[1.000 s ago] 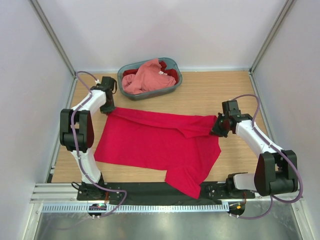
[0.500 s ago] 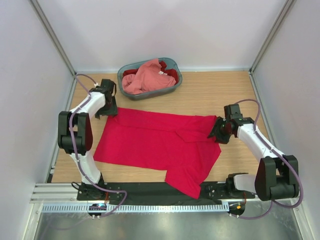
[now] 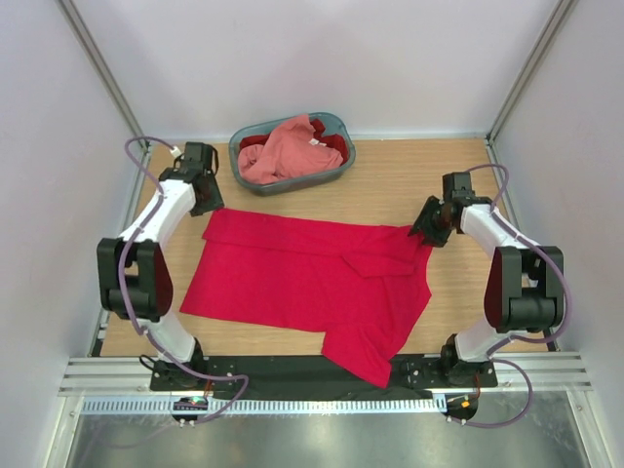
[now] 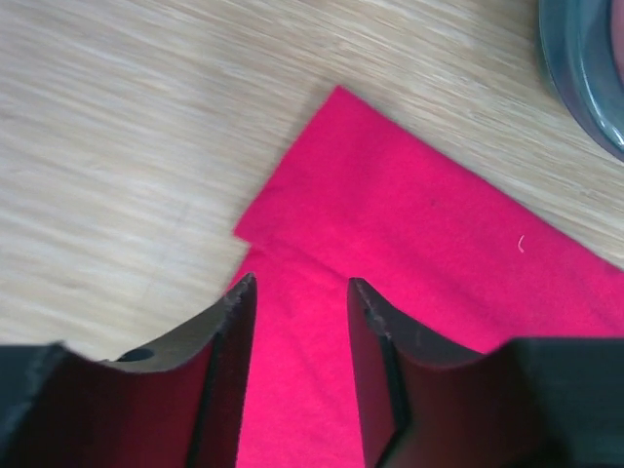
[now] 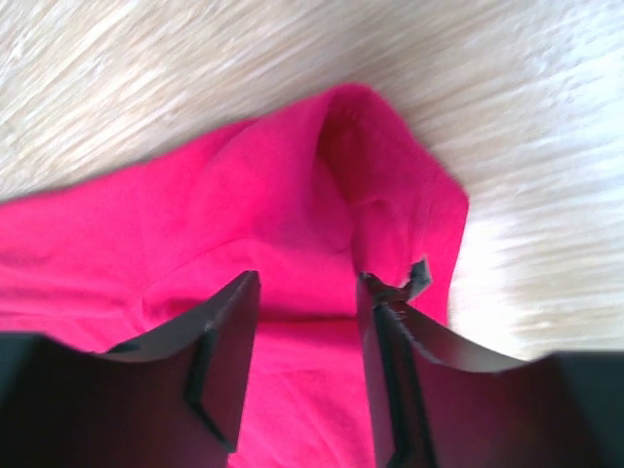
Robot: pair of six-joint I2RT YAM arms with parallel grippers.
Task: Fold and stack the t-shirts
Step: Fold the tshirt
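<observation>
Left gripper (image 4: 299,286) hangs with jaws apart and empty over the upper-left corner of the crimson t-shirt (image 3: 302,283), spread mid-frame in the overhead view on the tabletop (image 3: 409,180). My right gripper (image 5: 307,283), likewise parted and empty, sits above its bunched upper-right corner.

Bright, even, diffuse light from above; shadows are faint. Wrist views are soft: table (image 5: 146,58) grain smears in the right one, and the crimson t-shirt (image 4: 419,244) glows oversaturated.
</observation>
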